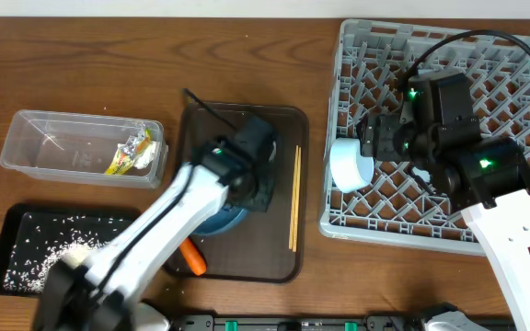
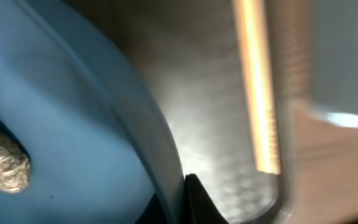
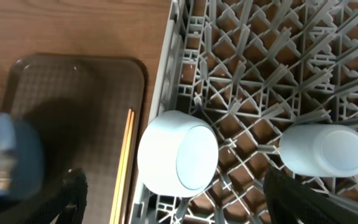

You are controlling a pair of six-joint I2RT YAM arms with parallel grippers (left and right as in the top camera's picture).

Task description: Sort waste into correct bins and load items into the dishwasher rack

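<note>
My left gripper (image 1: 258, 176) is shut on the rim of the large blue plate (image 1: 221, 221), which it holds tilted above the brown serving tray. In the left wrist view the plate's edge (image 2: 160, 143) sits pinched at my left gripper (image 2: 180, 194), and a small brown food lump (image 2: 6, 167) lies on the plate. The chopsticks (image 1: 294, 198) lie along the tray's right side. My right gripper (image 3: 176, 182) hangs open over the dishwasher rack (image 1: 449, 198), just above the light blue bowl (image 3: 179, 158) lying on its side in the rack's left edge. A small blue cup (image 3: 323, 149) lies further right.
The clear tub (image 1: 58, 138) at the left holds a yellow-green wrapper (image 1: 129, 154). In front of it the black tray (image 1: 12, 225) carries scattered rice (image 1: 49, 250). An orange carrot (image 1: 192, 258) lies on the brown serving tray (image 1: 265, 262), partly under my left arm.
</note>
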